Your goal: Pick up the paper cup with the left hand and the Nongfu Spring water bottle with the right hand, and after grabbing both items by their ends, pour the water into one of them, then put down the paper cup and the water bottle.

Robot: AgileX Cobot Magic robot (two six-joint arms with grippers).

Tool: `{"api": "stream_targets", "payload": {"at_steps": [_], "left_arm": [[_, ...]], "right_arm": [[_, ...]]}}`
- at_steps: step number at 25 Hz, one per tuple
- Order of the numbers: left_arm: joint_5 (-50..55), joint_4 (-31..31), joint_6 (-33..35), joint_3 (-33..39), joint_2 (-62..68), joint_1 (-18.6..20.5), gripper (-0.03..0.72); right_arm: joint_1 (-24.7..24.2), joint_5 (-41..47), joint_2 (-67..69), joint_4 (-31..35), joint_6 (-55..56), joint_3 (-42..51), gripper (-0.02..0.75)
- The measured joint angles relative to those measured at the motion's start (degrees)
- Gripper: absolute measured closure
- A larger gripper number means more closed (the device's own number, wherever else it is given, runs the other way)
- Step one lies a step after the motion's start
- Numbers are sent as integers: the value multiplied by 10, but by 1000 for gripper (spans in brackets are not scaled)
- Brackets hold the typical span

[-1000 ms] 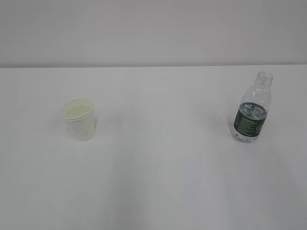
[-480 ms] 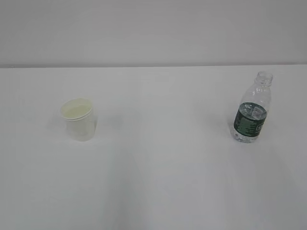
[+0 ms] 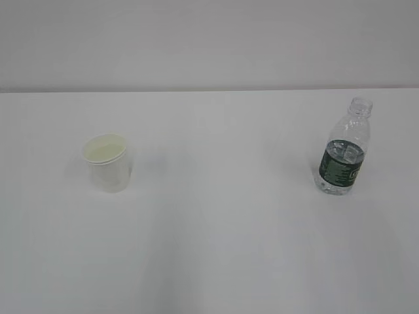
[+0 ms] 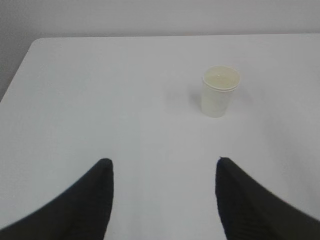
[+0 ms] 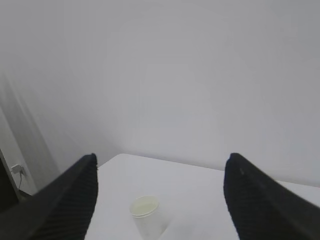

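1. Paper cup (image 4: 220, 91): small, white, tapered, rolled rim, pale cream inside. It stood upright on the white table (image 4: 100, 100), well ahead of the left hand (image 4: 162, 162) and a little to the right of its centre line, apart from both fingers.
2. Left hand: two black fingers (image 4: 85, 200) spread wide at the bottom of the left wrist view, bare table between them, nothing gripped.
3. Right hand (image 5: 160, 160): two black fingers (image 5: 65, 200) spread wide at the lower corners of the right wrist view, tilted up towards the pale wall (image 5: 160, 75); nothing between them. The cup appeared below and ahead, nearer the left finger.
4. Nongfu Spring water bottle (image 3: 344, 147): clear ribbed plastic, dark green label band, no cap, partly filled with clear water. It stood upright on the table in the exterior view, well apart from the cup, which stood towards the left of that view. Neither wrist view showed the bottle, so its place relative to either hand could not be told.
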Motion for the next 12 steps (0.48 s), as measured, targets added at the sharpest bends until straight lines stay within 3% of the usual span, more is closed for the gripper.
{"api": "stream_targets", "payload": {"at_steps": [12], "left_arm": [[-20,0,0,0,0,0,228]], "right_arm": [[0,0,0,0,0,0,150]]}}
